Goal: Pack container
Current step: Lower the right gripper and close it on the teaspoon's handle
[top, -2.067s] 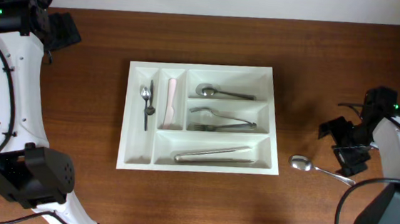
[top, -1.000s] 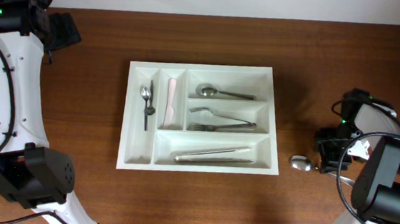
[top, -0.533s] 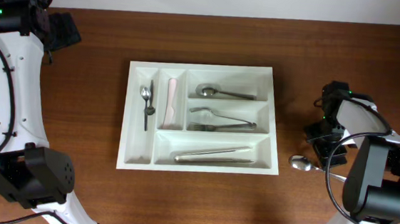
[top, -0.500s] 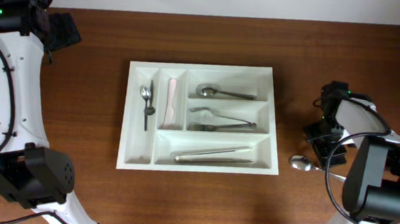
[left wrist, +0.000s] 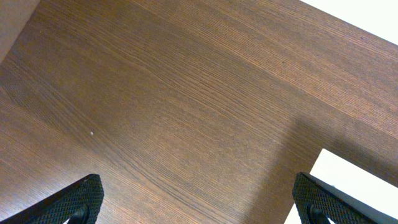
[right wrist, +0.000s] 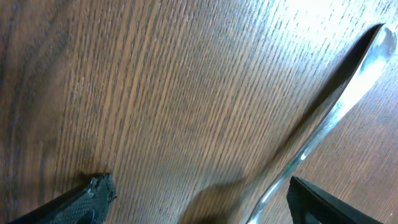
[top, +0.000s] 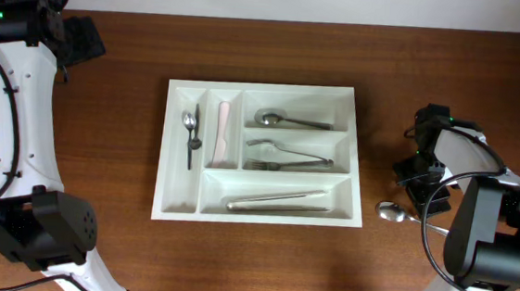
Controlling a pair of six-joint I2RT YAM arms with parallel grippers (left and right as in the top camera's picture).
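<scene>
The white container point(top: 177, 190) sits flat in the middle of the table point(top: 260, 266). It has five boxes inside, and each one already has something in it. The far-left thin box has a small spoon point(top: 188, 121). The thin box next to it has a pale stick-shaped thing point(top: 223, 129). On the right, the far short box has a big spoon point(top: 290, 121), and the one below it holds some forks point(top: 292, 157). The long near box has a long shiny tool point(top: 279, 201).

One loose spoon point(top: 390, 211) lies on the table, just right of the container's near right corner.

The right pincer point(right wrist: 202, 199) hangs low over this spoon's handle. Its fingers are spread wide and it holds nothing. The handle lies closer to one finger than the other.

Here is what could go wrong. The spoon is thin and lies flat on the wood. If the fingers shut off to one side, they may only nip the edge. Then the spoon could slide, spin away or drop. Going too low could scrape the table.

The left pincer point(left wrist: 199, 199) is spread wide too. It is far off at the far left, over bare wood, holding nothing.
</scene>
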